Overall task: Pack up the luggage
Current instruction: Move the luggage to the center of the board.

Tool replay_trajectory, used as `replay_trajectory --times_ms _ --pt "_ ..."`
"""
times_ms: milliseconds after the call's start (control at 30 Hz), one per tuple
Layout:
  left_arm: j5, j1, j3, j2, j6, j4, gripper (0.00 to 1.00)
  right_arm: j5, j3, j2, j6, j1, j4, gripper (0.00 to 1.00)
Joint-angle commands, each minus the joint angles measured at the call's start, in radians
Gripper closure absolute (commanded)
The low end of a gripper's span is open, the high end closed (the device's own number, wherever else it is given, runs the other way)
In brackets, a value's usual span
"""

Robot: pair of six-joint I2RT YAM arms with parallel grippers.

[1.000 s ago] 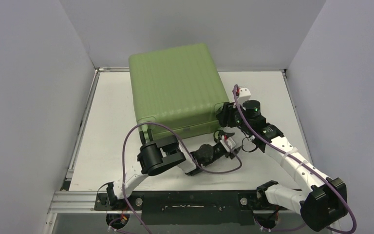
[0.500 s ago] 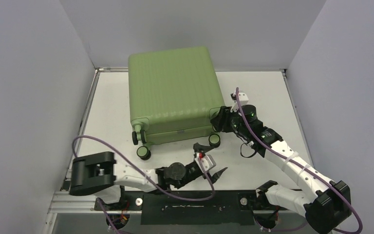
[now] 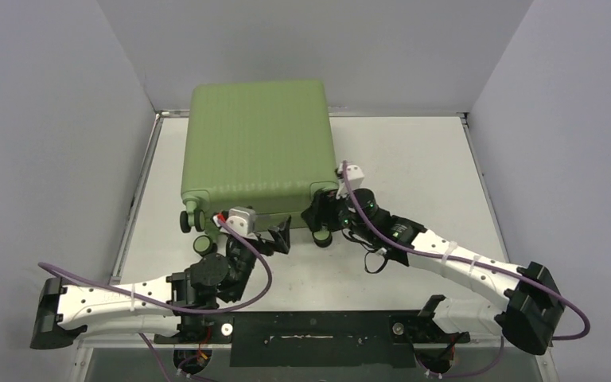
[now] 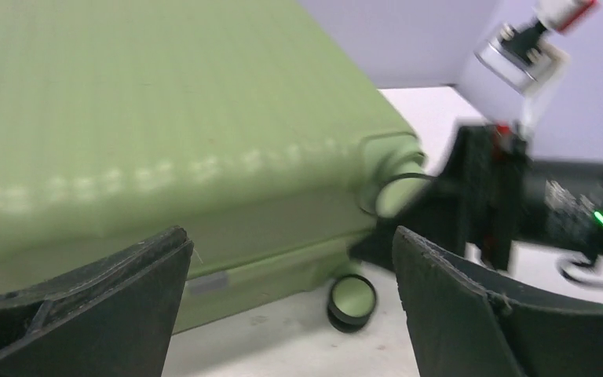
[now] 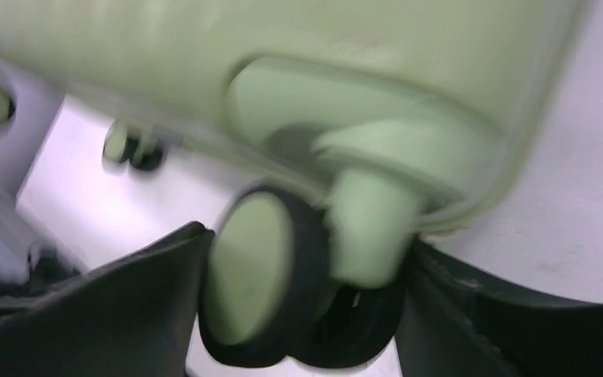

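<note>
While the top external camera looked down, the luggage [image 3: 254,139] lay flat and closed on the table [image 3: 430,159], toward the far left, with its ribbed green shell up and its wheeled end facing the arms. The left gripper [image 3: 278,239] sat just beside the middle of that near edge. The right gripper [image 3: 321,216] was at the near right corner of the case, among the wheels there. A pair of left wheels [image 3: 195,231] stuck out at the opposite near corner.

Seen from the left wrist, the left gripper [image 4: 290,306] had its jaws spread wide with nothing between them. The luggage [image 4: 149,118] filled the space ahead, blurred, and a lower wheel [image 4: 352,298] with a green hub rested on the table under its corner. Beyond that corner stood the right arm [image 4: 510,196], dark against the white surface.

From the right wrist, the right gripper [image 5: 306,243] had its dark fingers [image 5: 110,306] on either side of a caster [image 5: 255,275], a black wheel with a green hub hanging on a green stem from the corner of the luggage [image 5: 283,47]. The jaws straddled that caster closely, but the picture was too blurred to tell whether the pads pressed on it or stood just clear.
</note>
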Motion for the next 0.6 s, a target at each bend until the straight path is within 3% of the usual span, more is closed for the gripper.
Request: replay_trajectory --times_ms 0,167,300,467,567 --pt "-0.191 0.056 0.065 -0.055 0.060 -0.123 0.03 -0.247 0.115 0.017 -0.112 0.091 -0.106 0.03" --pt "0.039 0.289 0.196 -0.048 -0.077 -0.360 0.03 -0.161 0.266 -0.046 -0.205 0.045 -0.267 0.00" --pt "0.274 0.434 0.289 0.007 -0.241 -0.504 0.03 -0.147 0.256 -0.130 -0.199 -0.105 -0.246 0.00" --pt "0.508 0.451 0.399 0.127 -0.417 -0.556 0.03 -0.087 0.204 -0.235 -0.152 -0.215 -0.216 0.00" --pt "0.539 0.409 0.470 0.227 -0.539 -0.606 0.03 -0.002 0.172 -0.304 -0.130 -0.219 -0.212 0.00"
